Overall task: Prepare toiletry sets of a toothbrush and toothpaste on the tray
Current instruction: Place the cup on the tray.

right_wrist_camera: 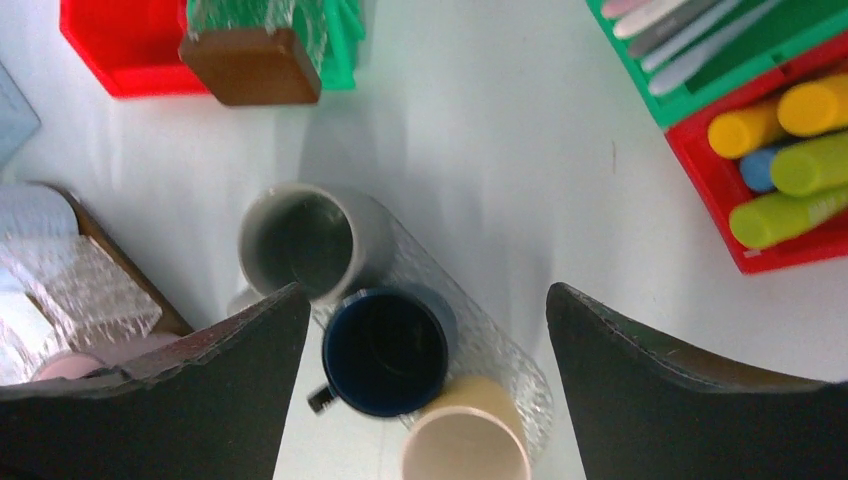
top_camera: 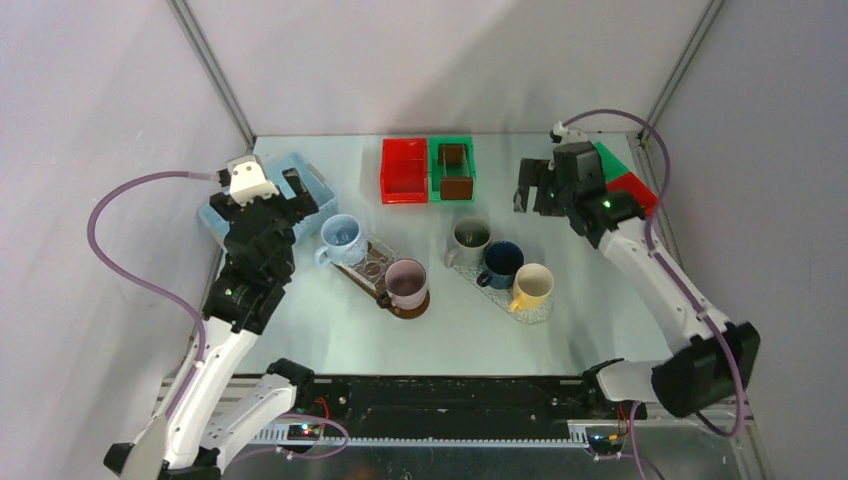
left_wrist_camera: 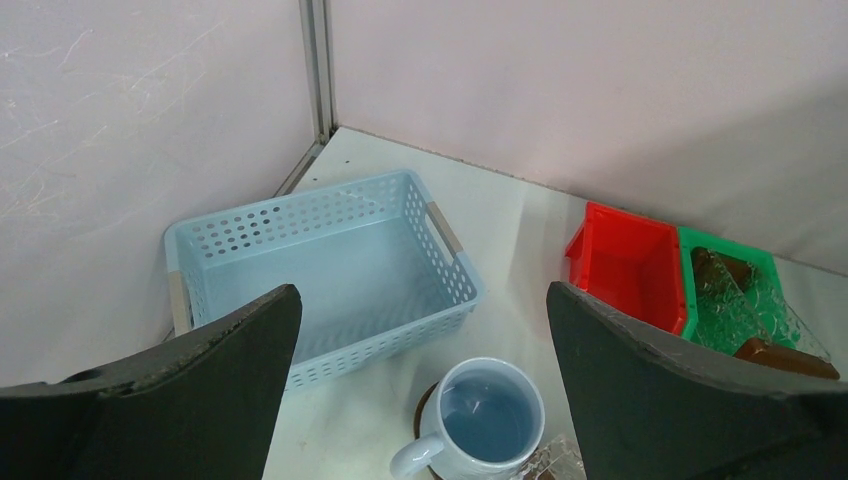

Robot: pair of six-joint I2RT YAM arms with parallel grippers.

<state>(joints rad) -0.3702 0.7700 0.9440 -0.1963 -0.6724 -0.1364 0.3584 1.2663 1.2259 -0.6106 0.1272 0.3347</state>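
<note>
Seen from above, the left arm stretches forward with the left end effector (top_camera: 262, 198) spread over the pale blue basket (top_camera: 212, 216), while the right arm reaches far right, the right end effector (top_camera: 536, 190) hanging above the bench (top_camera: 330, 330). The left wrist view shows its fingers (left_wrist_camera: 200, 400) wide apart and empty. The right wrist view shows spread, empty fingers (right_wrist_camera: 660, 400) above mugs (right_wrist_camera: 385, 350) on a clear tray (right_wrist_camera: 500, 350), with toothbrushes (right_wrist_camera: 680, 30) in a green bin (right_wrist_camera: 790, 30) and tubes (right_wrist_camera: 790, 150) in a red bin (right_wrist_camera: 720, 200).
</note>
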